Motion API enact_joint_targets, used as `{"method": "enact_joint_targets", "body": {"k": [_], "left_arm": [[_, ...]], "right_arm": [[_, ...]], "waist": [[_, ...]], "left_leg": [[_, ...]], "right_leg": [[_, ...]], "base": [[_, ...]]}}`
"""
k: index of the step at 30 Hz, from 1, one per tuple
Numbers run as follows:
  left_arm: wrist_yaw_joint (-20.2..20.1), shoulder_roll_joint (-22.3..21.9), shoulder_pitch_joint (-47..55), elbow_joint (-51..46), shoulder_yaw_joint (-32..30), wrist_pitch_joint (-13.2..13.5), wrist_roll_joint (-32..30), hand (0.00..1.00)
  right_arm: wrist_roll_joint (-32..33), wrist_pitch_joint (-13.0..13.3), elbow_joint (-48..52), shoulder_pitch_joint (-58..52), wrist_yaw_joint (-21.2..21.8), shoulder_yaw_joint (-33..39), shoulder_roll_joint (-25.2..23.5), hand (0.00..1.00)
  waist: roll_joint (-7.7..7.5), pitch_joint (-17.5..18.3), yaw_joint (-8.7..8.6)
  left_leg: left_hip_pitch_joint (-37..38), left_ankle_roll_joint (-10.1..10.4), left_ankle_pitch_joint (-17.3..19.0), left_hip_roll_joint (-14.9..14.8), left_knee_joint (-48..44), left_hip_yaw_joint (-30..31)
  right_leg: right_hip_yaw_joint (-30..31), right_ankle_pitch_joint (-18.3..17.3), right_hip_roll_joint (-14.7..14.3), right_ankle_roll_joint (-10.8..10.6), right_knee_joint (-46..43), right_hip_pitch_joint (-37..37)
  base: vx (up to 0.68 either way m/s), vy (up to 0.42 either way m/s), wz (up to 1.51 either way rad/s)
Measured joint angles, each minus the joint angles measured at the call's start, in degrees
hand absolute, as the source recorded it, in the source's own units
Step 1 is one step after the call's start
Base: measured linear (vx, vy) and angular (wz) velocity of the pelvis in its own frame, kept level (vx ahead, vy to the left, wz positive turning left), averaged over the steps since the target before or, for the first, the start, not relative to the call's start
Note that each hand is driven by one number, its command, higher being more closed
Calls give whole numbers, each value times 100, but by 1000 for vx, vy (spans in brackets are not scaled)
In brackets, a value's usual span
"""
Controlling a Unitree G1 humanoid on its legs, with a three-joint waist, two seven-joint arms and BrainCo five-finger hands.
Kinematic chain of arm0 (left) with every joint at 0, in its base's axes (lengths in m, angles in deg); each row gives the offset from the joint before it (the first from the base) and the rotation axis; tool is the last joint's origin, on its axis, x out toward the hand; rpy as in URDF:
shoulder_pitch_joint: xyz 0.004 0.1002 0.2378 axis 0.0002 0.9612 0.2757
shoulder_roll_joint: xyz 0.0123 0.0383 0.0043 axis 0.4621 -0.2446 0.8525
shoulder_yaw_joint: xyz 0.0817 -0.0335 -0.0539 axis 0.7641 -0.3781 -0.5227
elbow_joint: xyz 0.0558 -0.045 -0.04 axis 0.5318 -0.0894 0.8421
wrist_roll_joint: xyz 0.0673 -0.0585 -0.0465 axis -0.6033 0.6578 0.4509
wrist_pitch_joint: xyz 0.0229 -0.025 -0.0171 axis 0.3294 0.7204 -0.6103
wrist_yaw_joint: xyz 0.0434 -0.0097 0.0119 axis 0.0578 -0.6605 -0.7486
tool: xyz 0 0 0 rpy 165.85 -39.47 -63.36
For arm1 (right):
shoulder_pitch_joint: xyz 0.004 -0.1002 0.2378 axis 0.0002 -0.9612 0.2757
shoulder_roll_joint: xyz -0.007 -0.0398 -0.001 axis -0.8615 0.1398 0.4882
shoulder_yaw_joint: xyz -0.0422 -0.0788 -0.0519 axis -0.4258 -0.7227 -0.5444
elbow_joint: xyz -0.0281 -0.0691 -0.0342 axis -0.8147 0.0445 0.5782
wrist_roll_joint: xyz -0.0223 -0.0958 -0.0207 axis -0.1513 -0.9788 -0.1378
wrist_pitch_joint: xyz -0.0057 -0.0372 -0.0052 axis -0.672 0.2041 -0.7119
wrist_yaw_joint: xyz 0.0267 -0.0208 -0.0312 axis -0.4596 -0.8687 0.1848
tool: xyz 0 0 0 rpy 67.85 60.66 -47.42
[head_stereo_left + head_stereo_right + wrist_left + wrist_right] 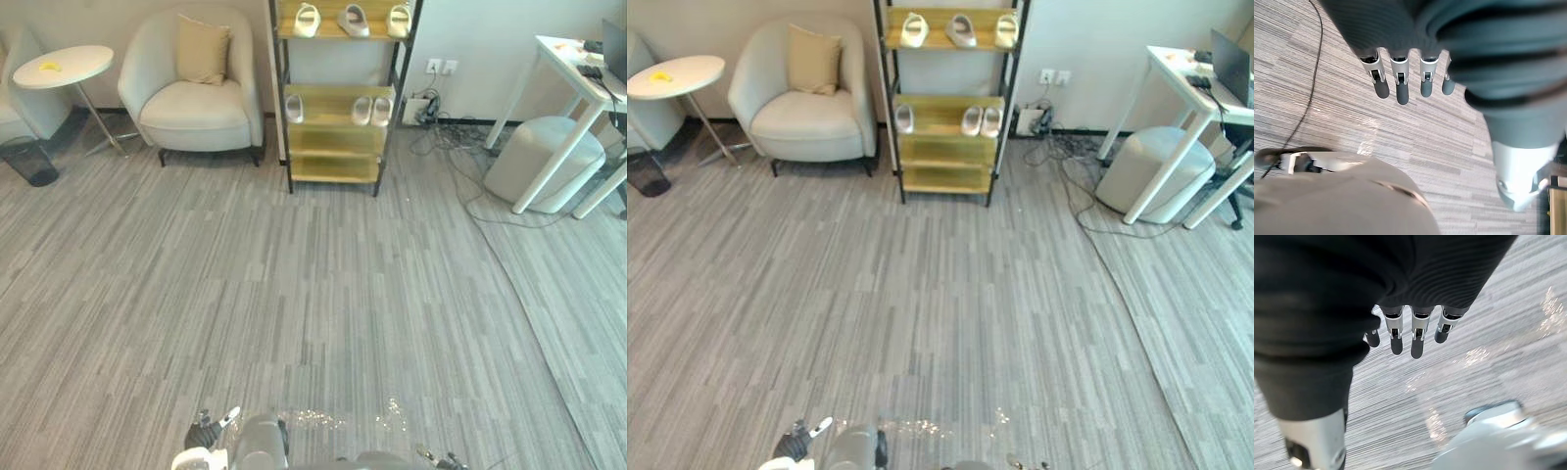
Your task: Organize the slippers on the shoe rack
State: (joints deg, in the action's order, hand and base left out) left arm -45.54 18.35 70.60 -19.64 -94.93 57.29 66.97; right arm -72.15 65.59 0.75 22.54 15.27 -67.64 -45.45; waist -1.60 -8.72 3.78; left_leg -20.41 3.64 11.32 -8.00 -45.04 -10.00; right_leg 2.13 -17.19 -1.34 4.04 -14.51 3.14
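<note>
A black-framed shoe rack with wooden shelves stands against the far wall. Three pale slippers lie on its top shelf. The middle shelf holds a single slipper at the left and a pair at the right. The lower shelves are bare wood. My left hand hangs low over the grey floor with straight fingers and holds nothing. My right hand hangs the same way, fingers straight, far from the rack.
A pale armchair with a cushion stands left of the rack, beside a round side table and a dark bin. At the right are a white desk, a grey pouf and floor cables.
</note>
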Motion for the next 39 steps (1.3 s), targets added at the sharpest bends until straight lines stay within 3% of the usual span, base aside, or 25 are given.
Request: {"method": "enact_joint_targets", "body": {"k": [2, 4, 5, 6, 8, 10, 11, 14, 16, 18, 19, 21, 22, 23, 24, 25, 26, 27, 28, 30, 32, 35, 37, 38, 39], "left_arm": [[4, 0, -1, 3, -7, 5, 10, 0], [18, -33, -15, 9, 23, 31, 13, 0], [21, -88, 37, 75, 21, 68, 17, 0], [16, -15, 11, 186, -36, 73, 56, 0], [29, 74, 0, 267, -70, 77, 60, 0], [41, 166, -89, 393, 0, 56, 59, 0], [53, 159, -185, 434, 47, 45, 64, 0], [65, 22, -376, 443, 118, 2, 60, 0], [57, -199, -532, 457, 120, -8, 59, 0], [50, -309, -637, 460, 192, -4, 56, 0], [40, -328, -748, 525, 269, 7, 51, 0], [16, -390, -843, 613, 272, 4, 48, 0], [8, -468, -846, 620, 259, 2, 47, 0], [8, -518, -835, 642, 225, -4, 42, 0], [-2, -581, -782, 650, 210, -3, 35, 0], [-10, -598, -783, 625, 209, 2, 27, 0], [-12, -692, -834, 589, 95, 1, -31, 0], [-7, -715, -837, 535, -24, -2, -53, 0], [-11, -705, -795, 516, -24, -4, -58, 0], [-14, -665, -798, 445, 6, -3, -64, 0], [-15, -580, -792, 287, 57, 4, -61, 0], [-14, -623, -790, 116, 64, 17, -57, 0], [-13, -629, -792, 105, 122, 49, -57, 0], [-11, -629, -786, 106, 175, 78, -56, 0], [-9, -627, -776, 107, 223, 84, -54, 0]], "right_arm": [[12, 4, -1, 131, -7, -36, -70, 0], [17, 10, -20, 172, 4, -185, -185, 0], [-3, 26, 10, 184, 28, -325, -192, 0], [8, 3, -10, 223, 18, -380, -241, 0], [-2, 34, 28, 225, 29, -399, -413, 0], [-10, 68, 134, 232, 39, -438, -509, 0], [-34, 80, 228, 234, 57, -436, -528, 0], [-60, 129, 404, 287, 78, -431, -541, 0], [-64, 157, 456, 371, 80, -348, -583, 0], [-61, 177, 452, 480, 76, -312, -546, 0], [-58, 189, 429, 522, 78, -286, -532, 0], [-58, 177, 358, 577, 76, -228, -513, 0], [-59, 169, 326, 581, 76, -180, -484, 0], [-61, 172, 326, 626, 78, -180, -444, 0], [-61, 172, 248, 704, 79, -171, -381, 0], [-61, 170, 232, 727, 78, -166, -359, 0], [-60, 166, 239, 744, 77, -156, -301, 0], [-56, 162, 245, 762, 74, -167, -261, 0], [-48, 154, 243, 776, 70, -196, -245, 0], [-40, 106, 197, 783, 34, -349, -298, 0], [-34, 51, 184, 751, 26, -435, -422, 0], [-34, 6, 198, 793, 21, -432, -562, 0], [-35, 4, 199, 777, 21, -443, -587, 0], [-36, 6, 199, 741, 20, -464, -582, 0], [-35, 8, 200, 708, 18, -505, -567, 0]], "waist": [[-29, 10, 28], [-52, 102, 162], [32, 202, 270], [-85, 314, 276], [-290, 384, 277], [-379, 384, 250], [-338, 351, 229], [-204, 282, 158], [-202, 205, 34], [-128, 132, -85], [-131, 105, -127], [-130, 96, -187], [-102, 89, -198], [-3, 40, -203], [143, -5, -200], [181, -23, -207], [322, -83, -197], [468, -139, -173], [517, -172, -128], [470, -247, -88], [332, -272, -14], [255, -317, 31], [236, -304, 65], [257, -278, 82], [288, -238, 105]], "left_leg": [[-25, -9, -28, 149, 952, -272], [32, -267, -336, 344, 1967, -395], [78, -388, -419, 359, 2308, -345], [109, -432, -388, 482, 2199, -449], [493, -523, -183, 712, 2378, -579], [1024, -621, 33, 922, 2514, -588], [1357, -622, 150, 962, 2608, -574], [2269, -602, 217, 954, 3221, -481], [2779, -545, 297, 896, 3555, -360], [3148, -502, 418, 771, 3742, -335], [3281, -422, 518, 745, 3835, -244], [3390, -335, 643, 755, 3878, -85], [3542, -242, 775, 731, 3883, 73], [3669, -221, 817, 600, 3821, 204], [3535, -216, 813, 436, 3323, 327], [3384, -216, 813, 376, 2945, 396], [2805, -128, 728, 225, 1570, 533], [2281, -47, 262, 23, 197, 628], [1964, 20, -71, -135, -564, 673], [1311, 47, -1, -298, -1721, 683], [771, 53, 146, -289, -1558, 528], [381, 9, 339, -163, -98, 173], [331, -73, 129, 36, 1511, -12], [357, -165, -166, 110, 2198, -59], [354, -254, -283, 108, 2446, -54]], "right_leg": [[71, 24, 158, -47, 270, 254], [227, -25, 301, -145, 536, 358], [320, -132, 298, -295, 604, 453], [371, -255, 446, -375, 400, 467], [290, -279, 631, -592, -1010, 28], [314, 107, 769, -1100, -2992, -668], [236, 223, 812, -1107, -3945, -1035], [-503, 172, 971, -922, -4804, -1865], [-1101, 60, 1028, -782, -4211, -2280], [-1442, 129, 849, -673, -3015, -2469], [-1359, 438, 683, -607, -1950, -2543], [-1165, 826, 584, -483, -1176, -2518], [-1027, 1260, 497, -366, -1005, -2438], [-1073, 1333, 426, -313, -1125, -2316], [-1241, 1119, 385, -244, -1128, -2162], [-1313, 1041, 370, -248, -1120, -2101], [-1404, 843, 257, -193, -1076, -1881], [-1424, 728, 111, -114, -925, -1567], [-1402, 668, 24, -60, -827, -1346], [-1278, 530, -101, 11, -454, -618], [-1094, 495, -43, -7, -5, -61], [-884, 425, 102, -130, 350, 471], [-767, 250, 239, -295, 512, 734], [-713, 100, 253, -379, 511, 829], [-675, 5, 234, -434, 495, 862]], "base": [[409, 152, -25], [412, 213, -48], [475, 276, -55], [518, 281, -41], [557, 276, -15], [499, 236, 0], [440, 193, 0], [424, 136, 7], [407, 15, 22], [421, -42, 13], [383, -71, 31], [392, -114, 49], [540, -203, 56], [665, -254, 58], [562, -233, 44], [529, -255, 43], [524, -260, 21], [610, -247, -2], [507, -150, -34], [479, -101, -33], [473, -85, -34], [411, 40, -37], [459, 152, -27], [348, 169, -23], [436, 259, -35]]}}
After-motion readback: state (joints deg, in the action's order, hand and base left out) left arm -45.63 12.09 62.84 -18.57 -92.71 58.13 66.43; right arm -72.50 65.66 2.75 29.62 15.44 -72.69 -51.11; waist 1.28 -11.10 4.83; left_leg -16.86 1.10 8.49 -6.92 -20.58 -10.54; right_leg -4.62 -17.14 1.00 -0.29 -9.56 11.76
